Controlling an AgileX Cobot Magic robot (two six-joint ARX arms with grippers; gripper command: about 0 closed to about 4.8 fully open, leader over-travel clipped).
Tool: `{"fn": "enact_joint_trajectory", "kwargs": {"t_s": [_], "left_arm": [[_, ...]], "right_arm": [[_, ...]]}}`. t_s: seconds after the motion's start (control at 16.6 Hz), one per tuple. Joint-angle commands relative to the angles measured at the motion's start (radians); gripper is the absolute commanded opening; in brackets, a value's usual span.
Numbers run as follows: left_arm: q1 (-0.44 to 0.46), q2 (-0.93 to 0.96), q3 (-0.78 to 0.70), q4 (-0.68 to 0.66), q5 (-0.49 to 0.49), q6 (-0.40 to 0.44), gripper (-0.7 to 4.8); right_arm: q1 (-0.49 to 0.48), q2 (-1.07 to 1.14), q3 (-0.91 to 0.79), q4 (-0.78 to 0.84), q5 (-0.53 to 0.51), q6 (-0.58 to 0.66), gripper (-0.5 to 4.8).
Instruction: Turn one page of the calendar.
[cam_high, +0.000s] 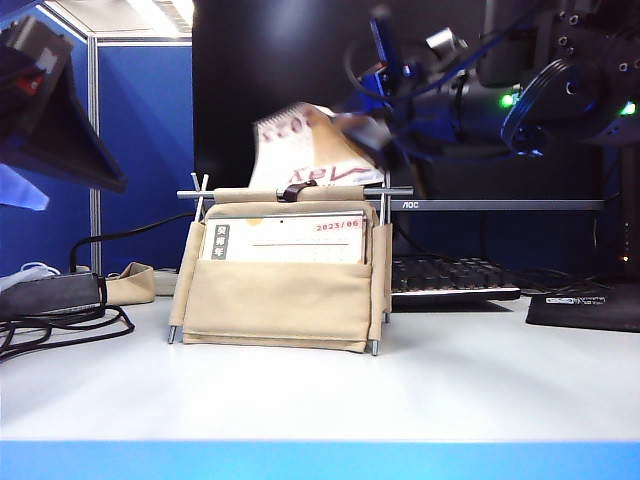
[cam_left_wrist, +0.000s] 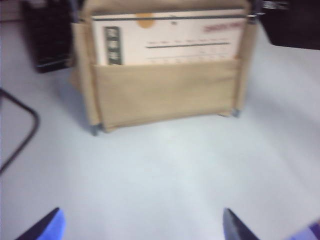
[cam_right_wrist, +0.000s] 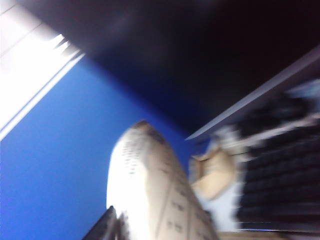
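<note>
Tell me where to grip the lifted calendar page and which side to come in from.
Grip the page on its upper edge, near a corner, with one finger on each face. It stands blurred above the calendar's top rod, so only the top and side edges are reachable. Come from the right, where the right gripper is; whether it holds the page is unclear. The left gripper hangs open, out front.

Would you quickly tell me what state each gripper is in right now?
Left gripper: open, empty, before the calendar.
Right gripper: at the lifted page; state cannot be told.
</note>
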Motion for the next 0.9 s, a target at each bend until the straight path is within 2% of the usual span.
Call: {"fn": "enact_joint_trajectory", "kwargs": {"t_s": [0.06,0.18,0.3,0.6,0.66,0.78,0.84,0.9], "left_arm": [[-0.001,-0.001,0.002,0.007,0.041,-0.003,4.13],[-0.001,-0.001,0.002,0.001,0.045,-0.003,4.13],[-0.001,-0.001,0.002,-0.002,0.045,-0.003,4.13],[-0.001,-0.001,0.002,-0.001,0.048,-0.018,4.13],[-0.001,-0.001,0.002,-0.001,0.047,-0.018,4.13],[-0.001,-0.001,0.002,-0.001,0.047,-0.018,4.10],[0.000,-0.001,0.003,0.001,0.041,-0.019,3.96],[0.000,-0.004,0.003,0.010,0.040,-0.018,3.42]], "right_arm": [[0.001,-0.005,0.002,-0.037,0.056,-0.024,1.59],[-0.013,-0.005,0.002,-0.013,0.060,-0.054,1.60],[-0.037,-0.005,0.002,0.007,0.059,-0.060,2.52],[-0.103,-0.005,0.002,0.074,0.025,-0.019,2.57],[-0.118,-0.005,0.002,0.077,-0.007,-0.008,2.56],[-0.147,-0.005,0.001,0.079,-0.083,-0.012,2.07],[-0.166,-0.006,0.001,0.096,-0.158,-0.013,1.97],[-0.175,-0.016,0.000,0.118,-0.244,-0.047,1.49]]}}
